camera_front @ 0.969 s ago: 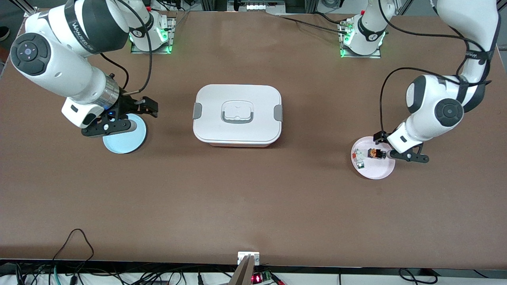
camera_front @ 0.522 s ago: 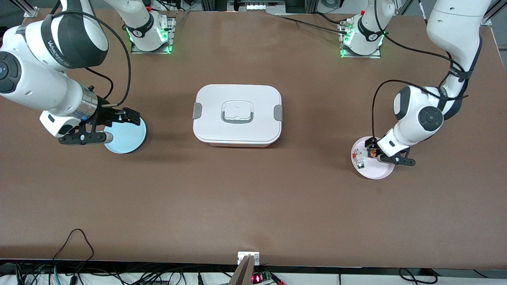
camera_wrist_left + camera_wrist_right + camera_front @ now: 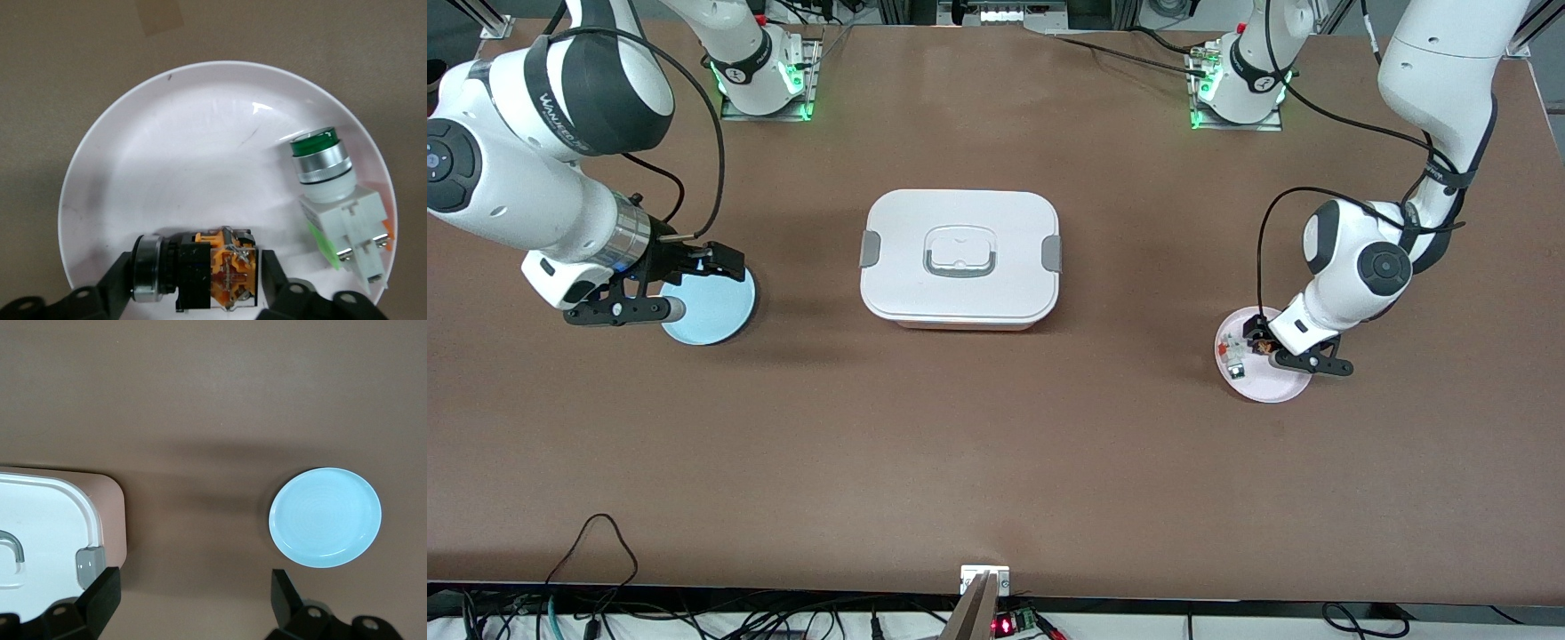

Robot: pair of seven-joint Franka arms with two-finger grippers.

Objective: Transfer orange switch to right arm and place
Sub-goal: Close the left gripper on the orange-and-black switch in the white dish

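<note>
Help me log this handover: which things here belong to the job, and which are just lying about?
Job: orange switch on the pink plate, between the open left gripper's fingers; right gripper, open, over the blue plate.

Lying about: green switch on the same pink plate; closed white box mid-table.

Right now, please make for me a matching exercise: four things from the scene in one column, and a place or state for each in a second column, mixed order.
Things:
1. orange switch
2. green-capped switch
3. right hand
4. white lidded box

Places or states:
A. open, over the edge of the blue plate
B. mid-table, lid closed
C. between the fingers of the left hand, on the pink plate
D. lying untouched on the pink plate

Pairs: 1-C, 2-D, 3-A, 4-B
</note>
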